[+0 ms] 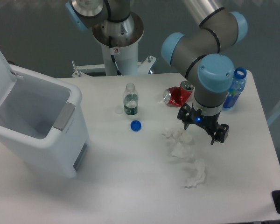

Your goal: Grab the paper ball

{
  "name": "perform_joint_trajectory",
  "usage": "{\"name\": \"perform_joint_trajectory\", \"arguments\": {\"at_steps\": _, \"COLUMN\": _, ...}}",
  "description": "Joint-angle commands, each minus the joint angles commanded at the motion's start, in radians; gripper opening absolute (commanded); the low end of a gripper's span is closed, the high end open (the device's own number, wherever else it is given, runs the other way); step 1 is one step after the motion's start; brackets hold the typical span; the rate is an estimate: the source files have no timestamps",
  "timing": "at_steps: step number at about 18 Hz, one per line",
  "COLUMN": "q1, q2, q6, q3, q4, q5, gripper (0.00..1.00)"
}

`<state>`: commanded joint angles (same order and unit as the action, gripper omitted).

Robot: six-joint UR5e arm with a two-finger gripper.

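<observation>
Beside the paper ball (176, 134), open-lidded bin (60, 140)

Worktop (130, 186): bin (35, 123) at 9 o'clock, lid open. Bottle (130, 99) near centre; cap (136, 125) just at its 6 o'clock. Two cans (177, 94) at 3 o'clock of that bottle; second bottle (234, 88) further toward 3. Paper ball (177, 135) at 3 o'clock of cap, end effector (203, 125) over its 3 o'clock side. Rounder wad (182, 151) and curved paper piece (196, 173) at 6 o'clock of ball.
</observation>
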<state>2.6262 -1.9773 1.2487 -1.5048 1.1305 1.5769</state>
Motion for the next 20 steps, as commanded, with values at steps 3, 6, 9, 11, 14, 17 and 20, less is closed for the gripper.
{"name": "perform_joint_trajectory", "arguments": {"at_steps": 3, "q1": 0.0, "q2": 0.0, "q6": 0.0, "q3": 0.0, "q4": -0.002, "q5": -0.005, "gripper": 1.0}}
{"name": "perform_joint_trajectory", "arguments": {"at_steps": 6, "q1": -0.003, "q2": -0.002, "q6": -0.032, "q3": -0.029, "q4": -0.02, "q5": -0.005, "gripper": 1.0}}
{"name": "perform_joint_trajectory", "arguments": {"at_steps": 9, "q1": -0.002, "q2": -0.002, "q6": -0.089, "q3": -0.093, "q4": -0.122, "q5": -0.05, "gripper": 1.0}}
{"name": "perform_joint_trajectory", "arguments": {"at_steps": 11, "q1": 0.005, "q2": 0.006, "q6": -0.121, "q3": -0.124, "q4": -0.129, "q5": -0.052, "gripper": 1.0}}
{"name": "perform_joint_trajectory", "arguments": {"at_steps": 14, "q1": 0.002, "q2": 0.029, "q6": -0.13, "q3": -0.166, "q4": -0.126, "q5": 0.0, "gripper": 1.0}}
{"name": "perform_joint_trajectory", "arguments": {"at_steps": 17, "q1": -0.002, "q2": 0.032, "q6": -0.133, "q3": -0.189, "q4": -0.109, "q5": 0.048, "gripper": 1.0}}
{"name": "perform_joint_trajectory", "arguments": {"at_steps": 20, "q1": 0.0, "q2": 0.04, "q6": -0.133, "q3": -0.239, "q4": -0.106, "q5": 0.103, "gripper": 1.0}}
